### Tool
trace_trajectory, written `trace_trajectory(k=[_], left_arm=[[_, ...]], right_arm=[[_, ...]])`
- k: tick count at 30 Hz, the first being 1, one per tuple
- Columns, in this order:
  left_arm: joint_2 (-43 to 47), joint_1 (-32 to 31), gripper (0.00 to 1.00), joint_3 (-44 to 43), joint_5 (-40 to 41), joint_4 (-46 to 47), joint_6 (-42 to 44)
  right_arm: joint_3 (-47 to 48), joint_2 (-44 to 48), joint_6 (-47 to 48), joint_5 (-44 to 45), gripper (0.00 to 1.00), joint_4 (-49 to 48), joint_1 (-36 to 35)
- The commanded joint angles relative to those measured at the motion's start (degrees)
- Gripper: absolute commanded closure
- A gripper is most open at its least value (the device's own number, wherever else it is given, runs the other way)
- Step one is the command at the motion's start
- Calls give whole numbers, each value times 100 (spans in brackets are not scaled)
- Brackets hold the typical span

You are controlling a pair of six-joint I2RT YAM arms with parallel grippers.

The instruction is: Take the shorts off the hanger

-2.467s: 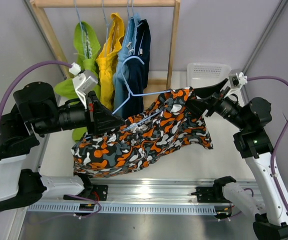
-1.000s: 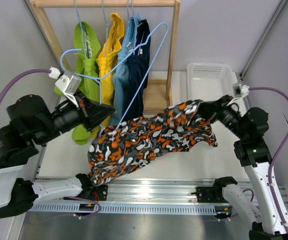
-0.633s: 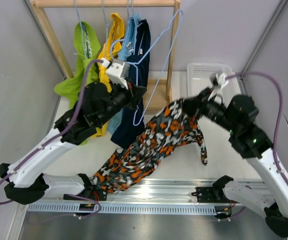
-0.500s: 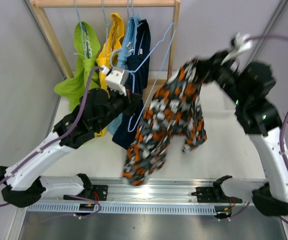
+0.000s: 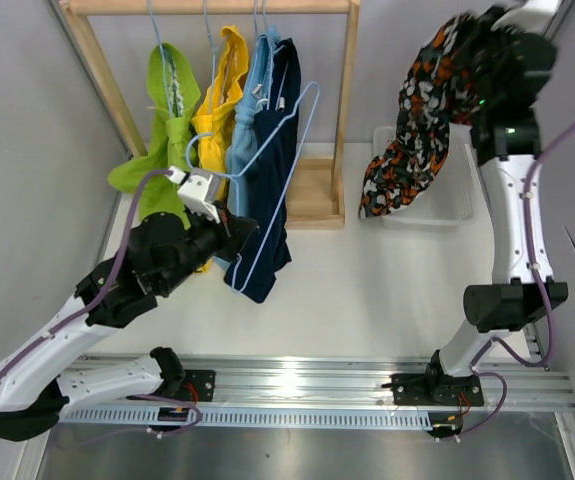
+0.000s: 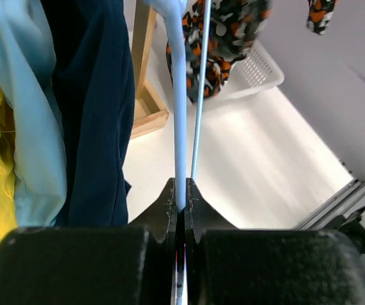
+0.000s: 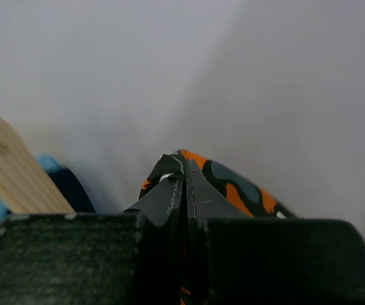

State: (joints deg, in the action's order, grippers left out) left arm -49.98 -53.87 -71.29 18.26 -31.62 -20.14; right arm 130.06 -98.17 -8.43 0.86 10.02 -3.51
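Top view: right jaws clenched on one end of the patterned shorts (image 5: 415, 120), raised high at the far right. The shorts hung off the jaws in one long bunched strip, long axis running down and away from the jaws toward the white basket (image 5: 437, 218), with the low end over its rack-side corner. Likely next move is a drop, so it turns on this: the basket sat below the right jaws, and the right arm (image 5: 507, 170) was the only one near it. The left arm (image 5: 117, 290) was well apart. Left jaws were clenched on the bare blue hanger (image 5: 297, 130), which rose up from them toward the wooden rack (image 5: 345, 110). The navy shorts (image 5: 272, 200) were just beside those jaws, with light blue (image 5: 252, 110), yellow (image 5: 222, 100) and lime green (image 5: 167, 120) pairs beyond, all on the rack. Left wrist view: jaws shut on the hanger wire (image 6: 179, 127), navy shorts (image 6: 93, 114) close to their left, patterned shorts (image 6: 214, 44) and basket (image 6: 252, 70) far ahead. Right wrist view: jaws pinched tight on patterned cloth (image 7: 233, 181), which bulged just beyond the tips, with wall behind. Versus half a second ago, the shorts had swung higher and further right, from in front of the rack post to over the basket. The left arm had dropped lower with the hanger.
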Motion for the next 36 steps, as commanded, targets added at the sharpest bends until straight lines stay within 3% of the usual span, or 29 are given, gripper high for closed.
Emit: trace_trajectory(k=[1, 4, 5, 6, 7, 8, 15, 16, 17, 20, 22, 23, 27, 30, 32, 36], left_arm=[[-319, -19, 100, 27, 19, 208, -69], [-933, 8, 100, -393, 203, 288, 88], [-1179, 16, 100, -543, 265, 253, 115], [-1451, 60, 100, -1188, 292, 105, 150], [-2037, 191, 100, -1429, 257, 16, 160], [-2330, 262, 100, -1919, 257, -54, 151], [-4483, 649, 100, -4602, 721, -889, 370], [-4756, 684, 100, -5623, 827, -1273, 484], [-5324, 693, 100, -6033, 941, -1547, 528], [-5943, 684, 100, -7519, 1145, -2495, 581], [-5700, 545, 100, -7182, 1336, -2604, 547], [-5490, 483, 100, -6232, 1442, -2534, 520], [-4164, 184, 100, -4655, 1698, -2384, 196], [-3819, 96, 100, -4132, 1953, -2586, 19], [-3774, 96, 100, -4025, 2181, -2587, 54], [-4142, 96, 100, -4752, 2445, -2972, 98]], right_arm=[[-1690, -106, -36, -16, 100, -781, 87], [-2982, 271, -291, -16, 100, -1202, 122], [-3613, 342, -352, -16, 82, -1117, 140], [-3845, 403, -414, -25, 49, -1029, 157], [-4083, 543, -614, 36, 8, -637, 210], [-4564, 623, -738, 54, 1, -537, 245], [-6859, 2397, -1188, -402, 1, -739, 298], [-7010, 2625, -1205, -464, 1, -660, 298], [-7125, 3045, -1257, -543, 0, -581, 298], [-7547, 3819, -1337, -718, 1, -361, 289], [-7723, 4138, -1355, -815, 0, -159, 298], [-7776, 4279, -1398, -833, 1, -106, 289], [-7996, 4850, -1565, -763, 1, -97, 70], [-8040, 4895, -1671, -763, 0, -158, -36], [-8023, 4869, -1680, -763, 1, -141, -132], [-8031, 4851, -1741, -728, 1, -141, -220]])
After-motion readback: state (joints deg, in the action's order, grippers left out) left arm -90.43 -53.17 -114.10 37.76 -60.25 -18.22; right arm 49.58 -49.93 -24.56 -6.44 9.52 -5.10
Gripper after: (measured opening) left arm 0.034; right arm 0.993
